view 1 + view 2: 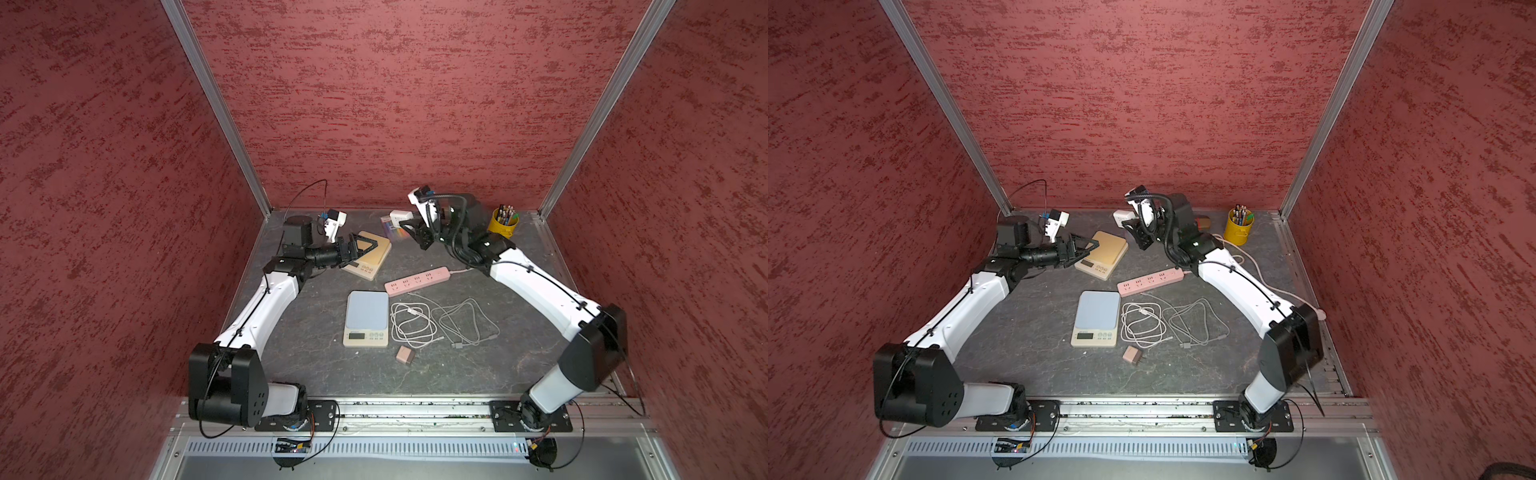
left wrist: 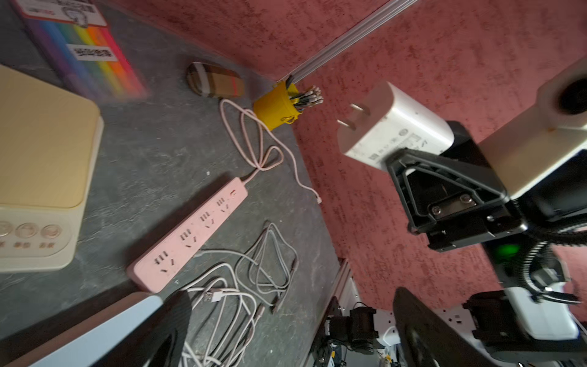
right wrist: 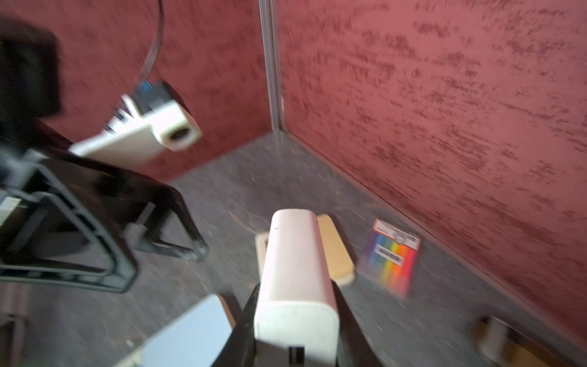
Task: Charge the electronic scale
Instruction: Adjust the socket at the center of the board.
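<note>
Both top views are sharp and evenly lit from overhead, moderately bright, with only soft, short shadows on the bench [image 1: 316,374]. The metal trough [image 1: 415,467] at 6 o'clock carries a pale sheen. The wall posts [image 1: 215,104] splay toward 11 and 1 o'clock, a wide-lens stretch. The left wrist view smears its colour card [image 2: 92,54]; the right wrist view is motion-blurred, but its white charger [image 3: 295,279] crisp-edged
</note>
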Controlling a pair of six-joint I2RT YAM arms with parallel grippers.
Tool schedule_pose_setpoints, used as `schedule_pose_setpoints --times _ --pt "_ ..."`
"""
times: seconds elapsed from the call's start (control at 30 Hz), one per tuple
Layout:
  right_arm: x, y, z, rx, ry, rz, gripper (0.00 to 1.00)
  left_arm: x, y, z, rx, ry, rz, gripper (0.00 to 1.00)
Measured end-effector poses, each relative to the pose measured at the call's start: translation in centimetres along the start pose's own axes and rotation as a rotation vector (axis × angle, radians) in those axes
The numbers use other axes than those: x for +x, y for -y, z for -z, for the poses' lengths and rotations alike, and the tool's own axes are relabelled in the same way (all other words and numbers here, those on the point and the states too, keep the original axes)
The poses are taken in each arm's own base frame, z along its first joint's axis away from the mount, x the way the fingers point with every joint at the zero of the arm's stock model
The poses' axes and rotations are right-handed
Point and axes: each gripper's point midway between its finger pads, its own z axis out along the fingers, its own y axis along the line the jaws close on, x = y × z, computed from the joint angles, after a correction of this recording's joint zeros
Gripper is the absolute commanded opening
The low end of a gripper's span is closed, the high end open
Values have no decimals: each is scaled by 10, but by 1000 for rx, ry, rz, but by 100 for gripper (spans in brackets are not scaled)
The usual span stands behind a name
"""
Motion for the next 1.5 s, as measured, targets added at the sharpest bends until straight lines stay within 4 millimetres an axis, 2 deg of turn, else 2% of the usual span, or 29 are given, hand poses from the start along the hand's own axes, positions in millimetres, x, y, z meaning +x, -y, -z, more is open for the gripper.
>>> schedule_pose_setpoints --times 0.07,0.13,0.2,0.3,0.37,0.4,0.53,0.67,0.83,0.93,1.13,1.27,1.4,1.5 --pt "38 15 -26 55 -162 79 0 14 -16 -11 -50 -51 23 100" --pt "87 30 -48 93 -335 135 0 28 -32 -23 -90 -106 47 100" --pt "146 43 -65 109 -522 176 0 46 -46 -37 -131 -171 65 100" --pt "209 56 -74 103 -705 196 0 72 -59 -53 -174 -261 72 100" --pt "232 65 -73 99 -768 194 0 85 -63 -61 -189 -308 71 100" --pt "237 71 -72 100 -778 190 0 90 -66 -64 -195 -325 68 100" --pt "225 91 -68 130 -758 204 0 99 -77 -68 -220 -360 66 100" --pt "232 95 -60 118 -793 202 0 101 -87 -71 -241 -373 58 100" --pt "250 80 -45 79 -842 190 0 105 -95 -73 -258 -389 47 100" --pt "255 66 -26 49 -861 165 0 105 -98 -73 -271 -389 35 100" --pt "261 29 8 -26 -860 85 0 101 -102 -72 -302 -375 8 100" --pt "264 2 19 -78 -862 56 0 95 -97 -71 -295 -355 -29 100" --pt "259 -5 21 -74 -858 74 0 92 -87 -71 -278 -342 -69 100" --pt "243 0 26 -39 -823 120 0 93 -78 -72 -261 -342 -109 99"
